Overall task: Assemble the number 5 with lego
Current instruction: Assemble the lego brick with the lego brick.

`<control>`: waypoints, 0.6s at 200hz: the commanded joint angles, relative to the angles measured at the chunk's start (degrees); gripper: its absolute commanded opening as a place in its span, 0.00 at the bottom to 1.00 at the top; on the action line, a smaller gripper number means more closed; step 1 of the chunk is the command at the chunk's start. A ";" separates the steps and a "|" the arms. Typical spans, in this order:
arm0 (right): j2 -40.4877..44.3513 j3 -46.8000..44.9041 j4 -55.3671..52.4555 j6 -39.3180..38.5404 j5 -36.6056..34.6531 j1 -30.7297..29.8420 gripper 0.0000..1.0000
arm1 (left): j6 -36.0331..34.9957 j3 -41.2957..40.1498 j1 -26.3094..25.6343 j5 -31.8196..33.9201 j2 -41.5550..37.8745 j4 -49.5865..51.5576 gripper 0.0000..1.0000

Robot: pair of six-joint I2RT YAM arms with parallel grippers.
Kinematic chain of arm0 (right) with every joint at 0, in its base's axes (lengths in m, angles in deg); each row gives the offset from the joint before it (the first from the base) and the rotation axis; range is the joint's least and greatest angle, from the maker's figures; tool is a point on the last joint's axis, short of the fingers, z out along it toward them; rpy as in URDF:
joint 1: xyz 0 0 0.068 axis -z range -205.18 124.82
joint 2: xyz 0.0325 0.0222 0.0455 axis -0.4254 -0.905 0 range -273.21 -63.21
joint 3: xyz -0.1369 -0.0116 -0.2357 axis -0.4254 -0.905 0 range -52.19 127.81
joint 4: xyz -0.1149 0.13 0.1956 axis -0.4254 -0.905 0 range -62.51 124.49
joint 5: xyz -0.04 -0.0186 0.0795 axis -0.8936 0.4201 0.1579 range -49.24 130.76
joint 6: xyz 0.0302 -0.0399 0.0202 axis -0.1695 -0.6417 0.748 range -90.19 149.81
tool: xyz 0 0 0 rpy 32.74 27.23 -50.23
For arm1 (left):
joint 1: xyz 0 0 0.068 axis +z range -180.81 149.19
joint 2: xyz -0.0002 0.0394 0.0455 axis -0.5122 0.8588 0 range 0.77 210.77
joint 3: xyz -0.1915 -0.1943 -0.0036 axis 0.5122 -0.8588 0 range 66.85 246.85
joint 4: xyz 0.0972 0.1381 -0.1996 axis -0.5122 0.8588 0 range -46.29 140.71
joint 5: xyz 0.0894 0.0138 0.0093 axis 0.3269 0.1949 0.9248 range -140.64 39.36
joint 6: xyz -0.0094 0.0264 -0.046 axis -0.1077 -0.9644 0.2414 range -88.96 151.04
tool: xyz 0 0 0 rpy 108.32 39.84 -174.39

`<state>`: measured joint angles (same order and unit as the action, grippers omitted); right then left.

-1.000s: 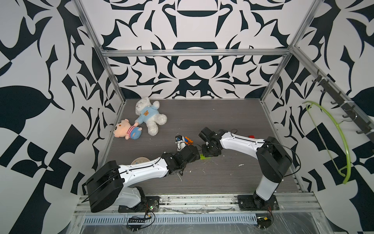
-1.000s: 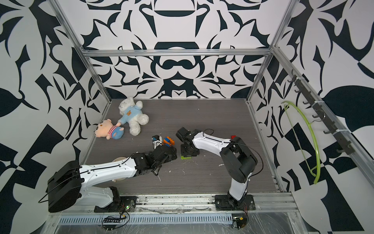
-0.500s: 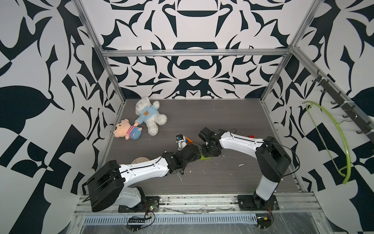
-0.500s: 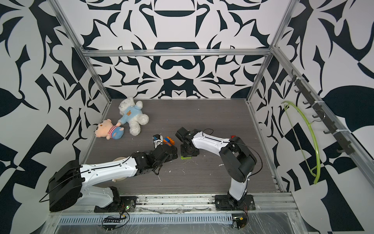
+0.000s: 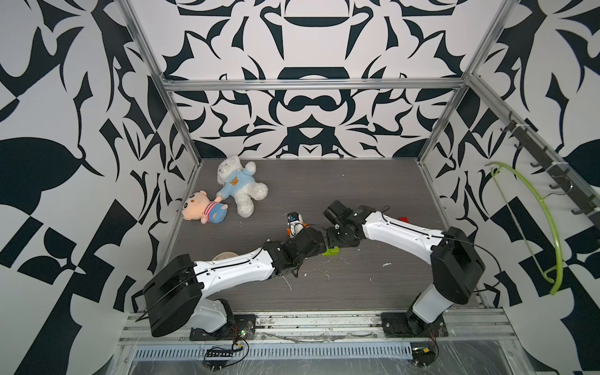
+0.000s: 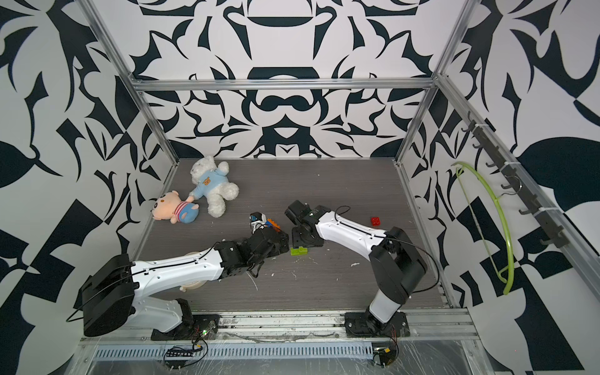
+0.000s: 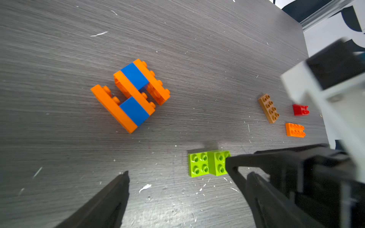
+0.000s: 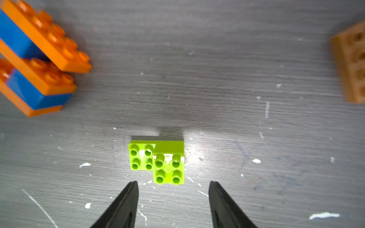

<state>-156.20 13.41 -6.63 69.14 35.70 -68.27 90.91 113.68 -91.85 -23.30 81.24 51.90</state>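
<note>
A lime green lego piece (image 8: pixel 158 161), two square studded blocks joined with one standing higher, lies on the grey table (image 8: pixel 217 59); both top views show it (image 5: pixel 331 251) (image 6: pixel 299 251). My right gripper (image 8: pixel 173 184) is open just short of it, touching nothing. My left gripper (image 7: pixel 185 175) is open beside the same piece (image 7: pixel 207 164), nothing between its fingers. The orange and blue lego assembly (image 7: pixel 130 94) lies on its side farther off, partly showing in a top view (image 6: pixel 272 224). Loose brown (image 7: pixel 269 108), red (image 7: pixel 300 110) and orange (image 7: pixel 295 130) bricks lie apart.
A white plush bear (image 5: pixel 242 188) and a pink-faced doll (image 5: pixel 203 211) lie at the back left. A cream clock (image 5: pixel 224 256) sits under my left arm. The red brick (image 6: pixel 375 221) lies near the right wall. A green hanger (image 5: pixel 545 224) hangs on the right wall's hook rail.
My right gripper has opened and the lime green piece stays on the table. Both arms have barely shifted.
</note>
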 commanded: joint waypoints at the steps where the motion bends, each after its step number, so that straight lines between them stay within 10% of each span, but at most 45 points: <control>1: 3.21 -2.04 -1.48 0.90 -4.19 1.13 0.67 | -2.07 2.22 0.07 -1.50 1.47 -0.80 0.99; 120: 8.54 -11.94 5.76 -0.56 3.80 21.48 0.87 | -9.24 11.61 0.04 -12.94 11.64 -2.38 0.99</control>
<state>-148.75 2.35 -3.29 69.86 36.51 -50.91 84.46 122.29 -91.85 -32.59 90.86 49.91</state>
